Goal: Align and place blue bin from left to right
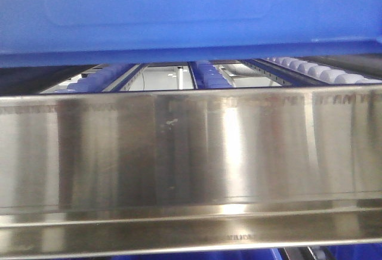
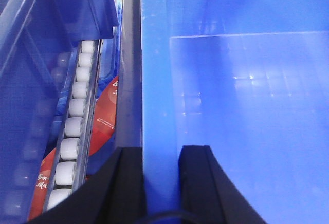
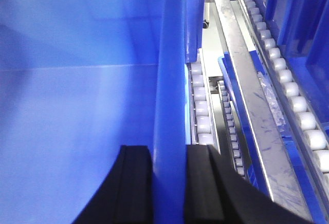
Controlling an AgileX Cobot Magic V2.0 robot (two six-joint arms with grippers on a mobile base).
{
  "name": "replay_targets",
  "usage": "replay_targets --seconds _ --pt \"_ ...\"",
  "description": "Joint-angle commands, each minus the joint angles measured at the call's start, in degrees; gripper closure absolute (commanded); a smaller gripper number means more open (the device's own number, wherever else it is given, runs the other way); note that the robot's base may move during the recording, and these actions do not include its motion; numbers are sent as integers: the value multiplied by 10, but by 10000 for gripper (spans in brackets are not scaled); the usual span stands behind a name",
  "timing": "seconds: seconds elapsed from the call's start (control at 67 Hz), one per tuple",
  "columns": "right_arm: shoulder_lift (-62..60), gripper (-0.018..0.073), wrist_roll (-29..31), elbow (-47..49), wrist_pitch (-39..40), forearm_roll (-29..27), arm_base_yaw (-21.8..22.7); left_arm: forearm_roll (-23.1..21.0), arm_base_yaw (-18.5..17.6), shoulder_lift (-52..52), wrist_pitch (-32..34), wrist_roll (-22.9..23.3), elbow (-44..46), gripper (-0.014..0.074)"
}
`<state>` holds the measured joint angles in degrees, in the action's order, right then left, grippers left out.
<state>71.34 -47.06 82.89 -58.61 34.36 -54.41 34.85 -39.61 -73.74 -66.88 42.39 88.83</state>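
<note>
The blue bin [image 1: 179,9] fills the top of the front view, its underside raised above the roller tracks. In the left wrist view my left gripper [image 2: 161,154] is shut on the blue bin's left wall [image 2: 157,80], one black finger outside, one inside the bin. My right gripper [image 3: 169,154] clamps the bin's right wall [image 3: 172,70] the same way in the right wrist view, with its fingers [image 3: 136,183] either side of the rim. The bin's floor [image 2: 247,106] looks bare.
A shiny steel rail [image 1: 191,152] spans the front view below the bin. White roller tracks [image 2: 72,131] run on the left beside a red label [image 2: 103,116] and another blue bin [image 2: 31,80]. More rollers [image 3: 290,90], a steel beam [image 3: 252,95] and blue crates lie to the right.
</note>
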Motion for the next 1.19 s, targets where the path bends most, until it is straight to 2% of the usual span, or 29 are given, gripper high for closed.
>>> replay_targets --seconds 0.0,0.328,0.403,0.582,0.82,0.925,0.999,1.178 --pt "-6 638 6 9 96 3 -7 -9 -8 6 68 0 6 707" --pt "-6 638 6 9 99 3 -7 -13 -8 6 69 0 6 707" --pt "-5 638 5 9 101 3 -5 -14 -8 5 89 0 6 707" --pt "17 638 5 21 102 -6 42 -59 12 -27 116 0 21 707" --pt "65 638 6 22 149 -11 105 -55 24 -89 163 0 32 707" --pt "89 638 6 22 171 -31 126 -41 24 -113 169 0 32 707" --pt "103 638 6 22 174 -56 133 -36 24 -125 171 0 32 707" --pt "130 638 6 22 170 -56 133 -33 33 -141 172 22 32 707"
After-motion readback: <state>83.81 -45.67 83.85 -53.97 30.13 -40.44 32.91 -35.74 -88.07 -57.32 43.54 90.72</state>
